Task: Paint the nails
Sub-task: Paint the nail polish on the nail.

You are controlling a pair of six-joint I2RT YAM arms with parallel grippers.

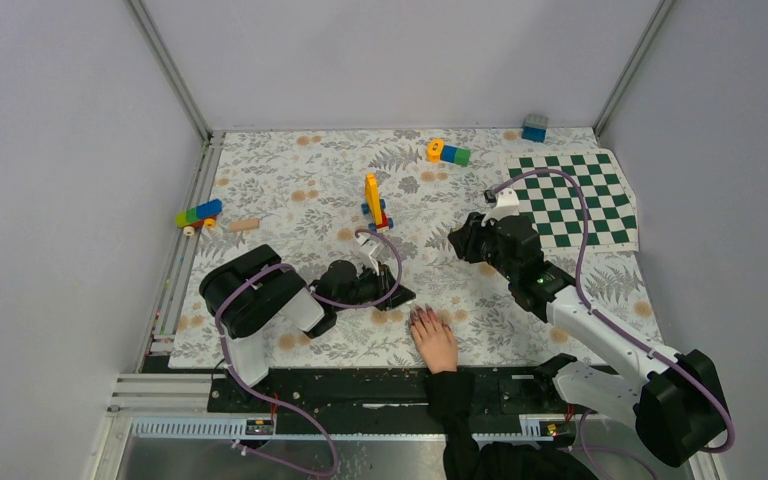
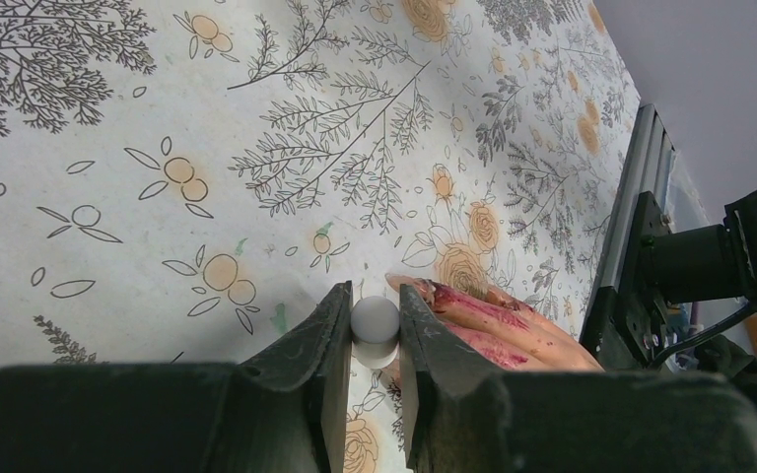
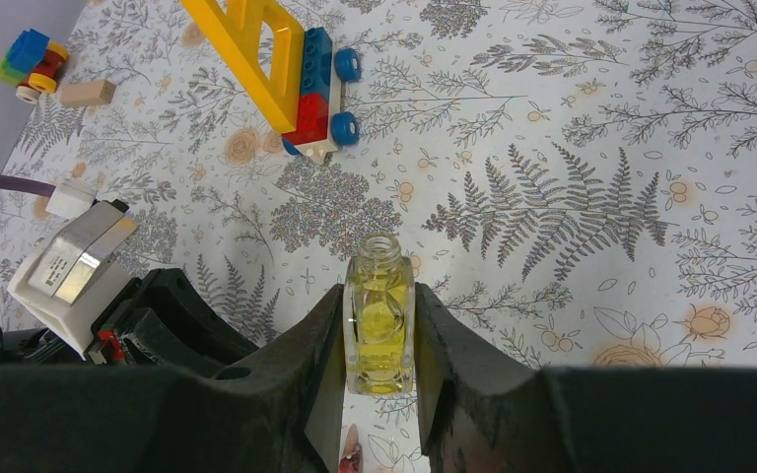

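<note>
Left gripper (image 2: pixel 375 296) narrow, clamped on a small white round cap (image 2: pixel 375 333). Just right of its tip are the nails (image 2: pixel 448 294), dark red and smeared, on a pale hand (image 1: pixel 436 343) lying flat on the floral mat (image 2: pixel 158 118). Right gripper (image 3: pixel 379 296) pinches an uncapped bottle (image 3: pixel 379 340) of yellow liquid, neck pointing away from the wrist. Ahead-left, well apart, is a yellow-blue-red brick toy (image 3: pixel 301 89).

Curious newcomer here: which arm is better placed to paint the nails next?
Left. The left tool grips a small white round cap beside the pale hand's red-stained fingers; the right tool only holds an open yellow glass bottle.
</note>
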